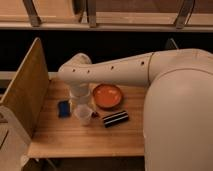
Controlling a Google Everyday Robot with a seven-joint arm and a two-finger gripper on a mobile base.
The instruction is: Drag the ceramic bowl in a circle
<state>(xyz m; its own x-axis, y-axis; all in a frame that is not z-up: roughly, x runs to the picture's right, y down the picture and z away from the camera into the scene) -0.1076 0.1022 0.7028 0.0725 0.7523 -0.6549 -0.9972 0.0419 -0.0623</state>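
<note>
ceramic bowl point(107, 96) sitting about mid-frame on wooden table point(85, 137), toward its back edge. gripper point(84, 103) hanging just left of bowl, pointing down, fingers standing spread, can't tell if it's touching rim tbh. white cup point(83, 115) sitting right below gripper. blue block point(64, 108) lying further left, black striped thing point(115, 118) lying just below bowl. arm point(115, 70) reaching in from right. wooden panel point(25, 90) standing along table's left side.

Claw point(79, 102) left of ceramic bowl point(107, 96), behind cup point(83, 114)
</note>
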